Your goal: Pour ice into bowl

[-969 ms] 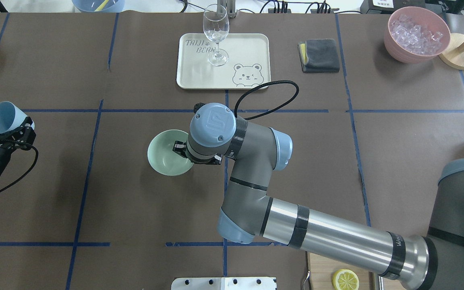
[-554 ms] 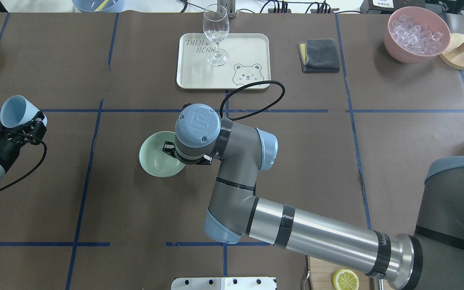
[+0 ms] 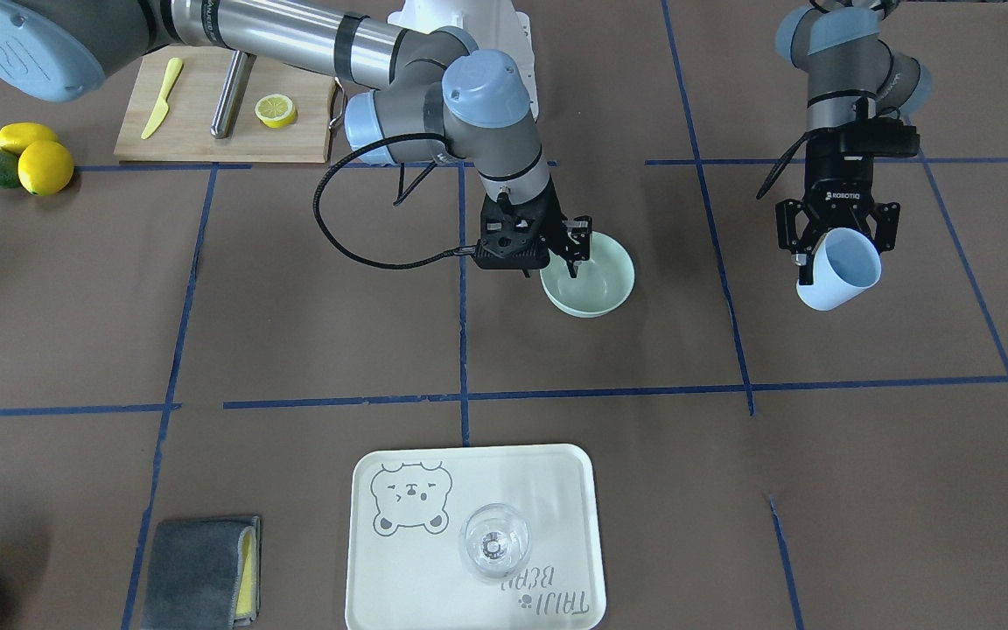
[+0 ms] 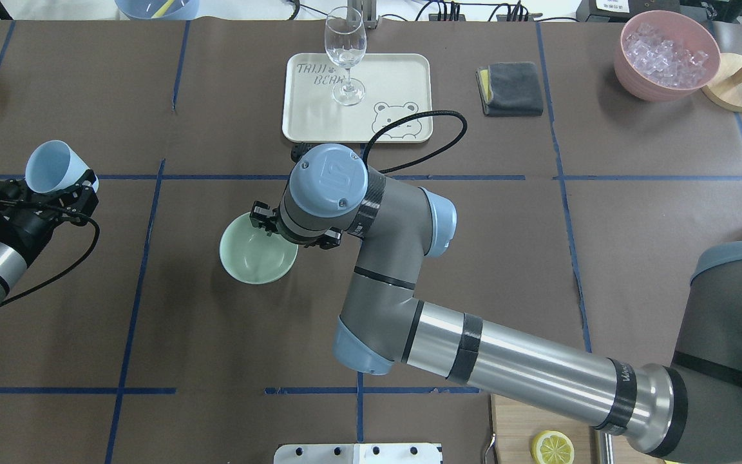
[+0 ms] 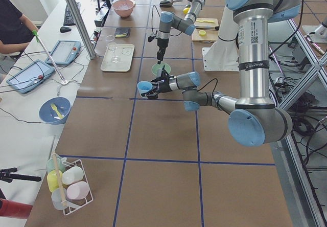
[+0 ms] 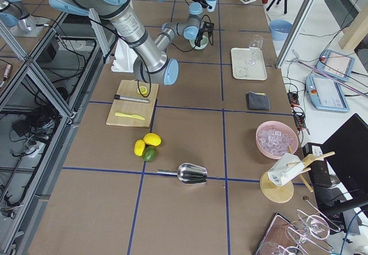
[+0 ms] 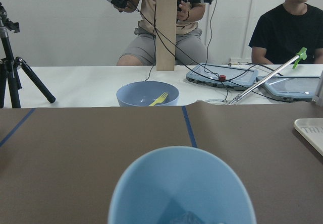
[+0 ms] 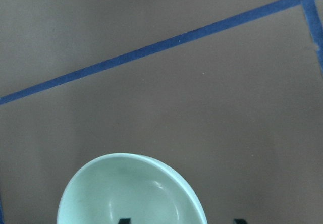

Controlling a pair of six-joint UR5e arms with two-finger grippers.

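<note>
The pale mint-green bowl point(image 4: 250, 261) stands on the brown table left of centre; it also shows in the front view point(image 3: 598, 284) and the right wrist view point(image 8: 126, 188). It looks empty. My right gripper point(image 3: 574, 249) is at the bowl's right rim, open, with one fingertip inside and one outside the rim point(image 8: 181, 221). My left gripper point(image 3: 836, 243) is shut on a light blue cup point(image 4: 52, 166), held tilted above the table well left of the bowl. Deep in the cup point(image 7: 181, 188) a faint glassy shape shows; the ice is otherwise hidden.
A cream tray point(image 4: 397, 77) with a wine glass point(image 4: 345, 55) stands behind the bowl. A grey cloth point(image 4: 509, 89) and a pink container of whitish ice point(image 4: 667, 55) are at the back right. A cutting board point(image 3: 206, 122) with a lemon half lies near the robot.
My right arm has slid the bowl a little to the left and turned its wrist. My left arm has carried the cup to the right and away from the robot, closer to the bowl.
</note>
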